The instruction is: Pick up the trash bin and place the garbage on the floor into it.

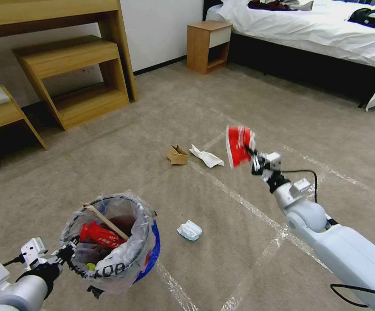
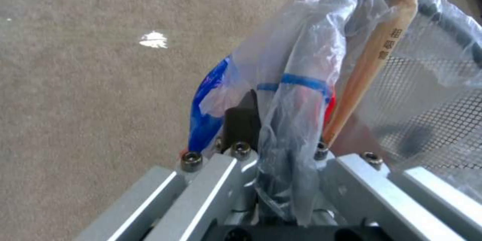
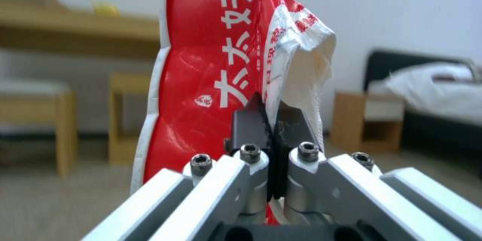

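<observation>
**Fingers of both grippers closed: bin on the left, red wrapper on the right**

Fingers (image 3: 251, 120) of the right gripper (image 1: 253, 156) are pressed together on the lower edge of a red wrapper (image 1: 238, 146), which stands up above them, well clear of the floor (image 1: 248, 95). In the right wrist view the wrapper (image 3: 216, 83) shows white print on red and a pale inner side where it folds over.

The left gripper (image 1: 68, 254) is at the lower left of the head view, its fingers (image 2: 242, 122) clamped on the rim of the bin (image 1: 109, 242), with the clear bag liner caught between them. The bin hangs off the floor at the gripper, tilted slightly. The liner (image 2: 301, 67) bunches around the rim, blue handle and black print on its outer side. Inside the bin lie a red wrapper (image 1: 99, 234) and a wooden stick (image 1: 105, 221) that leans across the opening; in the left wrist view the stick (image 2: 382, 49) runs just beside the gripped rim.

On the floor, crossed by shiny tape lines (image 1: 239, 199), three pieces of garbage remain: a brown cardboard scrap (image 1: 177, 154), crumpled white paper (image 1: 206, 157) just beside it, and a pale-blue and white wad (image 1: 189, 230) near the bin.
</observation>
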Robot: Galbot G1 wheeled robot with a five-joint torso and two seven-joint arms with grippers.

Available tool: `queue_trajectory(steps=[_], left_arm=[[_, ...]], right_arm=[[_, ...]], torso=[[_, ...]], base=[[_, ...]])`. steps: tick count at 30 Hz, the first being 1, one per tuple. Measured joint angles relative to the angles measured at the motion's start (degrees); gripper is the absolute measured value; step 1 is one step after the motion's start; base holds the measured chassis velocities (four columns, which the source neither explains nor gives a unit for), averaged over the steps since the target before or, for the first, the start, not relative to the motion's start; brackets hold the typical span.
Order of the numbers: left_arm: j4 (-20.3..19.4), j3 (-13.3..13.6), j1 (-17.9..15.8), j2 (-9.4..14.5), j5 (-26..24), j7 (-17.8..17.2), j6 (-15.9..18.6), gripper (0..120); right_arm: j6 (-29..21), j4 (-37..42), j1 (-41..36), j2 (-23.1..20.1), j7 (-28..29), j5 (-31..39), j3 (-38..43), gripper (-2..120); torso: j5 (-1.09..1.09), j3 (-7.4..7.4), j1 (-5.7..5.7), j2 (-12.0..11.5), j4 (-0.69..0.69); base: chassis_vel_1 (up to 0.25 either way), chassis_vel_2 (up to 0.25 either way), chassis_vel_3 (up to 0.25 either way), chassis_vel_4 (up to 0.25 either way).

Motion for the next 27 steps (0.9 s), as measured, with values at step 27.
queue_trajectory(steps=[27], left_arm=[[2.06,2.95,-1.63,-1.86,3.63,1.53,0.18,0]], right_arm=[[2.54,8.55,13.81,3.06,-11.04,5.02,-16.48,0]], torso=[[0.02,0.0,0.0,0.0,0.0]], base=[[0.0,0.0,0.0,0.0]])
